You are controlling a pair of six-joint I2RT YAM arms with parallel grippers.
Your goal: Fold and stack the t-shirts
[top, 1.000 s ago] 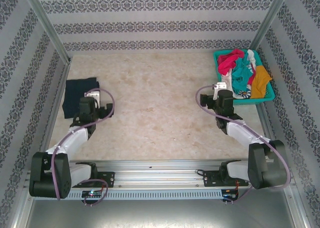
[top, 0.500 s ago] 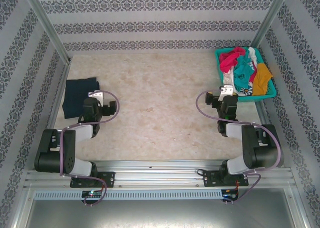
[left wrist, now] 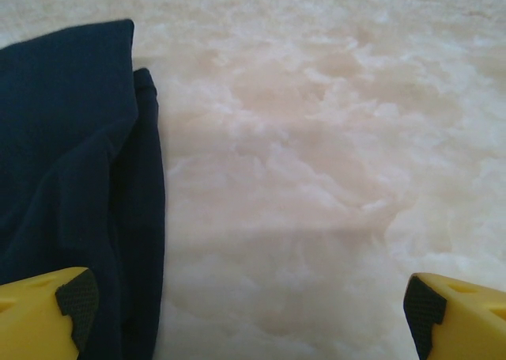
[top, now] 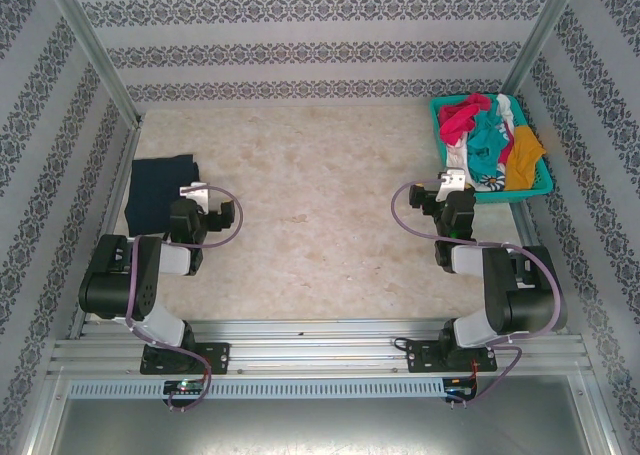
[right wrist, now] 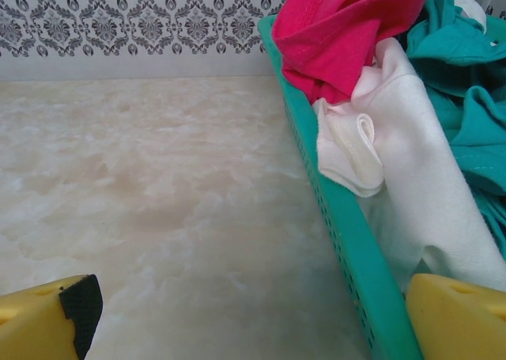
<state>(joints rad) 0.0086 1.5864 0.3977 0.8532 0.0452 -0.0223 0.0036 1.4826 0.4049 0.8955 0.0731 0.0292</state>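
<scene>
At far left we see the navy t-shirt (top: 158,190) lying on the table (top: 320,195), its edge just beside our left gripper (left wrist: 249,312), whose jaws stand wide apart, holding nothing. Our right gripper (right wrist: 253,316) is spread wide too, empty, near the teal basket (right wrist: 336,217), which holds the red-pink shirt (right wrist: 348,28), white shirt (right wrist: 411,146), teal shirt (right wrist: 466,67) and mustard shirt (top: 522,160) heaped together.

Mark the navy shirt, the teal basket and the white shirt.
navy shirt (top: 158,190), top external view, middle of cloth
teal basket (right wrist: 344,233), right wrist view, side wall
white shirt (right wrist: 419,154), right wrist view, draped body
</scene>
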